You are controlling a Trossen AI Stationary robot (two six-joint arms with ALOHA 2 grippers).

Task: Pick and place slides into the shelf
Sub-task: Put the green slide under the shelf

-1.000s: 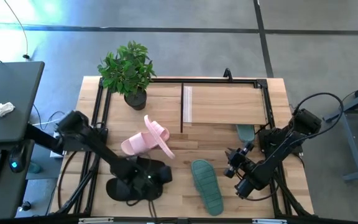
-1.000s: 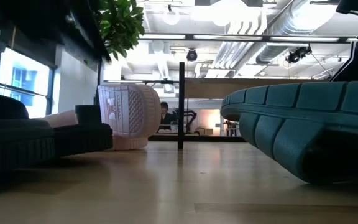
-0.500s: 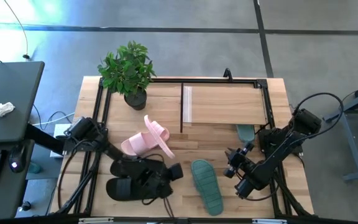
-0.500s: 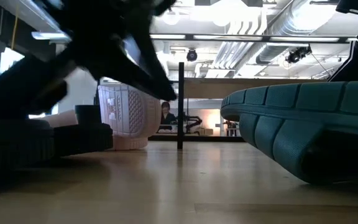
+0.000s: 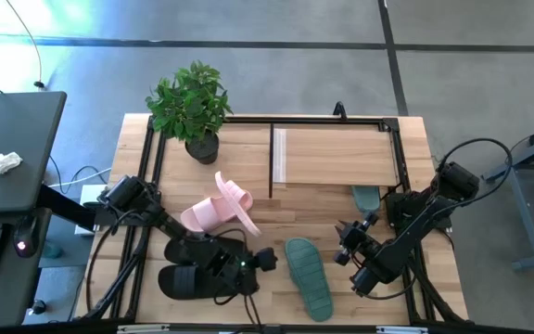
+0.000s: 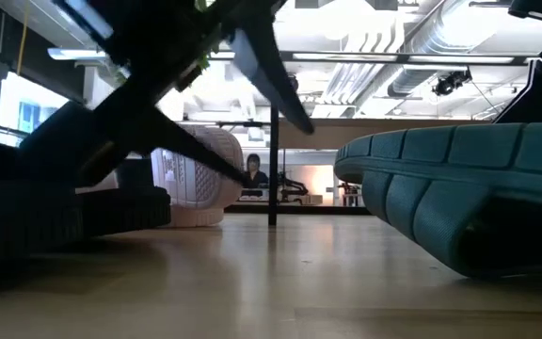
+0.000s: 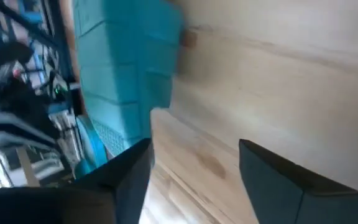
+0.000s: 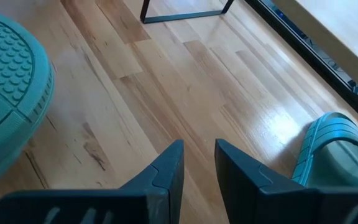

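Two black slides point(image 5: 191, 269) lie side by side near the table's front left. My left gripper point(image 5: 267, 259) hangs open just right of them, between them and a dark green slide point(image 5: 310, 276) that lies sole up; in its wrist view only bare table lies between the fingers point(image 7: 194, 163), with the green slide point(image 7: 126, 74) beyond. Two pale pink slides point(image 5: 219, 209) lie at mid-table, one tipped on its edge. A second green slide point(image 5: 366, 197) pokes out from under the shelf point(image 5: 336, 153). My right gripper point(image 5: 346, 243) waits at the right, its fingers point(image 8: 197, 158) a narrow gap apart, holding nothing.
A potted plant point(image 5: 191, 104) stands at the far left corner beside the shelf. The shelf's black post point(image 6: 274, 160) rises at mid-table. Bare wood point(image 5: 267, 223) lies between the pink slides and the shelf. A dark desk point(image 5: 7, 158) stands beyond the table's left edge.
My left gripper has swung from above the black slides toward the table's right edge, still moving just short of the green slide, and has opened. The black slides lie on the table where they were.
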